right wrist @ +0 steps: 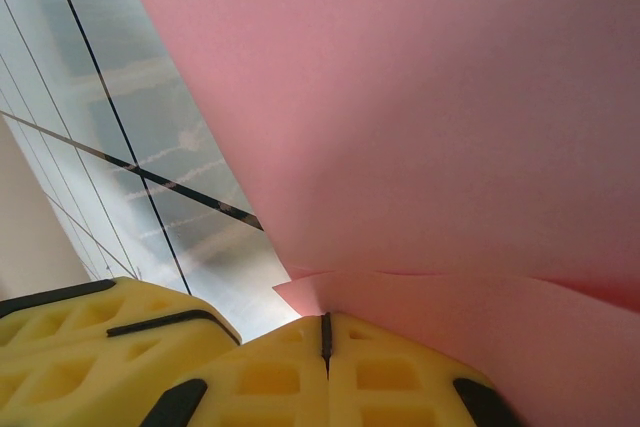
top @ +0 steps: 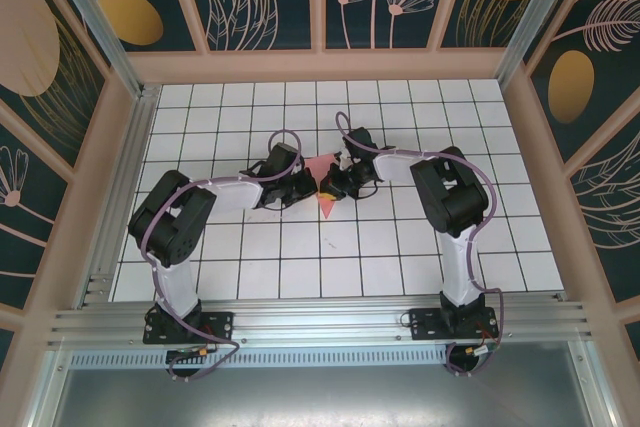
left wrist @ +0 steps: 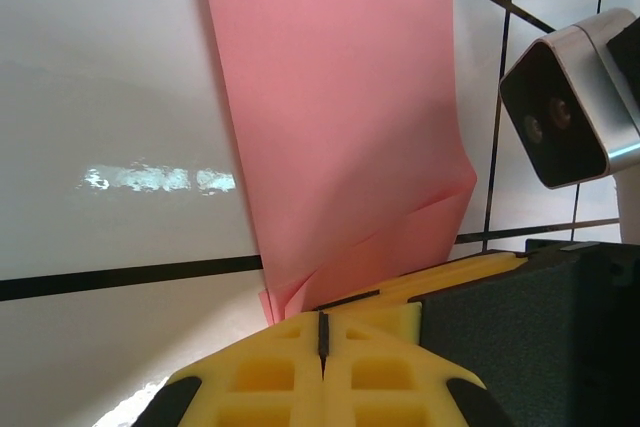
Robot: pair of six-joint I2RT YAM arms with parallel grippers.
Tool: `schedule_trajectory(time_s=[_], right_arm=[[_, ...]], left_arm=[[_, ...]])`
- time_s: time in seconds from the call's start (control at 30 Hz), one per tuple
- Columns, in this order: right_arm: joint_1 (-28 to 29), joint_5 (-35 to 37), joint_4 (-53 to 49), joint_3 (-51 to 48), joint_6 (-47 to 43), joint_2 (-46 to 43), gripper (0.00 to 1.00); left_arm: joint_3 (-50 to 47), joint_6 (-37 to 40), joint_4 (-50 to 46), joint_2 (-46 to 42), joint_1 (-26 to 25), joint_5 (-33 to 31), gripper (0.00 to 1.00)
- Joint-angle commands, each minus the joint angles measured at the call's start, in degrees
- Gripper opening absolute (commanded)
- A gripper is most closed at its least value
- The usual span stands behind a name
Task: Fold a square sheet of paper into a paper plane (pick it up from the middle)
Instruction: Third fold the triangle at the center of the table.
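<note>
Sheet of paper (top: 321, 171), salmon-pink, folded, apparently dart-pointed

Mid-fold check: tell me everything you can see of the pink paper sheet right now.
The pink paper sheet is thin, plain and salmon-pink. It is partly folded: layered edges and a crease show near the grippers. From above it tapers to a point toward the arms' bases, mid-way across the white tiled table. The left gripper and right gripper are each shut on it.
</note>
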Motion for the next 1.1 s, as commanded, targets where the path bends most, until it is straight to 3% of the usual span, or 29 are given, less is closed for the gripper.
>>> schedule_trajectory(time_s=[0.0,0.43,0.6,1.07], right_arm=[[0.2,3.9,-2.5,-0.6,-1.0,1.8,0.0],[0.2,3.9,-2.5,-0.5,-0.8,1.8,0.0],[0.2,4.0,-2.3,-0.7,-0.3,1.6,0.0],[0.2,3.3,-1.5,-1.3,0.4,1.6,0.0]], left_arm=[[1.6,-0.2,-1.1,1.9,-0.3,1.9,0.0],[4.9,0.5,-5.0,5.5,-0.9,0.1,0.0],[4.9,0.1,-6.9,5.3,-1.0,-3.5,0.0],[4.0,-1.2,-1.2,4.1,-0.9,1.3,0.0]])
